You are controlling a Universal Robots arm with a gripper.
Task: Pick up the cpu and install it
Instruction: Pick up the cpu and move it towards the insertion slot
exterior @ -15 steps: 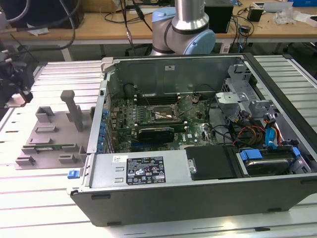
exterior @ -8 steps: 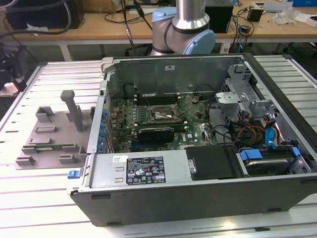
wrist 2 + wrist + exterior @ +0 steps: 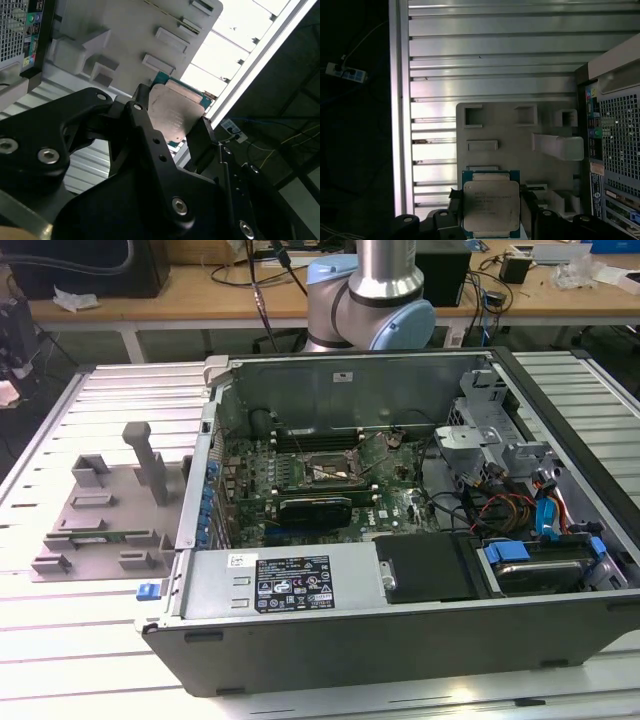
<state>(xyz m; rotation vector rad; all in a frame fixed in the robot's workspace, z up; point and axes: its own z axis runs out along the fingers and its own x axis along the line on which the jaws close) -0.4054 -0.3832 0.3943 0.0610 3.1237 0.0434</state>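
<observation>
Clearly, in the first wrist view, the cpu is clamped by two opposite edges in the claw and held over the grey tray, beside the computer case, on the slatted surface.

The exterior view gives me even, soft overhead light; the computer case holds mild shadow inside; in the second wrist view the slatted table burns out white; in the first wrist view its slats glare, the floor past its edge goes near black; the cpu shows a dull sheen.
</observation>
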